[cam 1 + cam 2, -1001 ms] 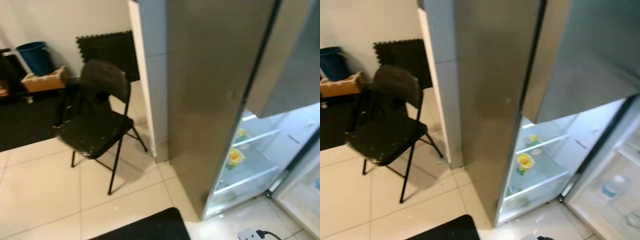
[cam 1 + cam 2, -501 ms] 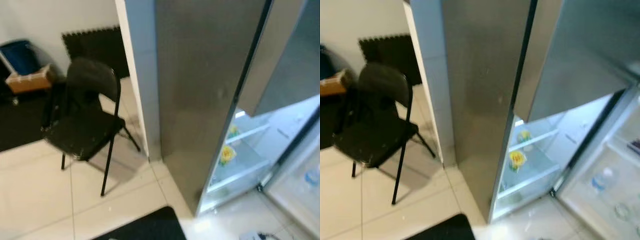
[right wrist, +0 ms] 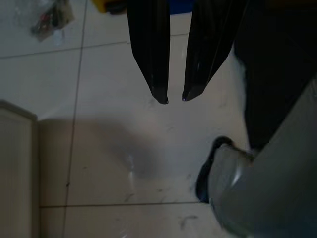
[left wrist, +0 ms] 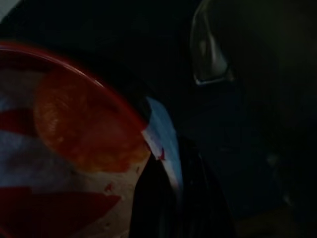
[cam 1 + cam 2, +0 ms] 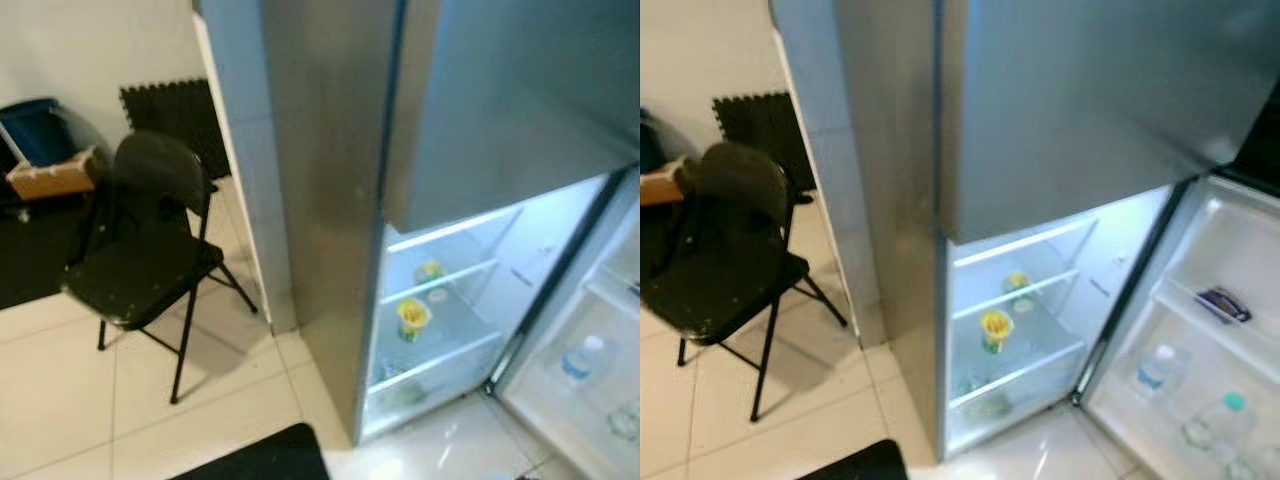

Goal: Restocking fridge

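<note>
A tall steel fridge [image 5: 330, 200] is seen ahead with its lower door [image 5: 1200, 340] swung wide, so that the lit interior is exposed. On a glass shelf [image 5: 1015, 355] inside, a yellow cup-like item [image 5: 994, 326] is set, and a smaller-looking yellowish item [image 5: 1016, 282] is placed on the same shelf, further back. In the door's racks a clear water bottle [image 5: 1156, 366] with a blue label is held, a second bottle with a teal cap [image 5: 1215, 418] lies lower down, and a small dark packet [image 5: 1222, 304] rests on the upper rack. To the left of the fridge a black folding chair [image 5: 150, 250] stands on the pale tiled floor [image 5: 60, 390], with a blue bin [image 5: 35, 128] and a cardboard box [image 5: 50, 175] against the wall behind it; the edge of a black mat [image 5: 265, 460] is visible near the fridge's foot. In the left wrist view, which is very dark, a red-and-white tub with an orange picture [image 4: 74, 148] is seen close against the left claw [image 4: 168, 198] — whether it is pinched between the fingers cannot be told. In the right wrist view the right claw [image 3: 175, 96] hangs over the floor tiles with its two black fingers [image 3: 148, 54] slightly apart and nothing between them — well away from the fridge's shelves.
</note>
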